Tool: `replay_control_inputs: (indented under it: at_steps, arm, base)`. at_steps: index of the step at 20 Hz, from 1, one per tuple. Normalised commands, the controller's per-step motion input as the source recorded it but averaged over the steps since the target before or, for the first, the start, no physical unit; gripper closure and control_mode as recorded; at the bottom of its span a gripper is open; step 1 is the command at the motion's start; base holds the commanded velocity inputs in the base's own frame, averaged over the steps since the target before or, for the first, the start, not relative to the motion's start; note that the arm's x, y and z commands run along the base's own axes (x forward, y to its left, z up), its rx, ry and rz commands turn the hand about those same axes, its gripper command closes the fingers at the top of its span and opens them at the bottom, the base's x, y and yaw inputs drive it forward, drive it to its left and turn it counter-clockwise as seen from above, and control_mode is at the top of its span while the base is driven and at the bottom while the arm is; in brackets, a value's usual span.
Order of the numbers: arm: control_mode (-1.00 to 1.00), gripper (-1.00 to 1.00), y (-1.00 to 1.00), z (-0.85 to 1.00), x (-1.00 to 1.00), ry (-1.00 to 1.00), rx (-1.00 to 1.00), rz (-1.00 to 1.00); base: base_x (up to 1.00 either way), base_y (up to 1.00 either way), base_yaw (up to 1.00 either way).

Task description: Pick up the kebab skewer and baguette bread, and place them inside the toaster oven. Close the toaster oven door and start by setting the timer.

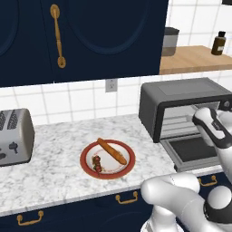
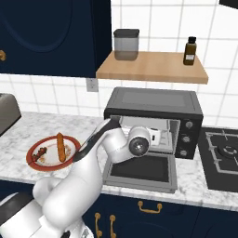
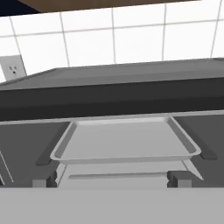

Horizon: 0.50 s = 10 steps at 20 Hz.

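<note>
Marble worktop (image 1: 59,154) under navy cabinets, white tile behind. Skewer (image 1: 97,163) and baguette (image 1: 112,151) lie side by side on a red-rimmed plate (image 1: 88,170), baguette to the right of the skewer, not touching it as far as can be told. Plate sits mid-worktop, left of the oven (image 2: 153,103), well apart from it. Oven door (image 2: 139,173) dropped flat onto the worktop, cavity exposed; grey tray (image 3: 124,142) inside on the rack, nothing on it. Knobs (image 2: 188,138) down the oven's right front. End effector hidden in both base views behind the wrist, which hangs over the open door just before the cavity; fingertips visible in hand view, spread to full width, holding nothing. Arm's forearm (image 2: 93,142) crosses between plate and oven. Silver toaster (image 1: 13,136) at far left. Wall outlet (image 1: 111,85) behind the plate. Wooden shelf (image 2: 153,67) above the oven carries a grey canister (image 2: 126,44) and brown bottle (image 2: 189,51). Hob (image 2: 223,155) right of the oven.
</note>
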Motion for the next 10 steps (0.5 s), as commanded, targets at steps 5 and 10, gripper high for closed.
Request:
replay_control_inputs:
  at_steps: [5, 10]
  arm:
    - [-1.0, -1.0, -0.02, 0.02, 0.29, 0.0, 0.0, 0.0]
    - [-1.0, -1.0, -0.07, -0.3, 0.03, 0.0, 0.0, 0.0]
  base:
    - [0.0, 0.0, 0.0]
    - [0.0, 0.0, 0.0]
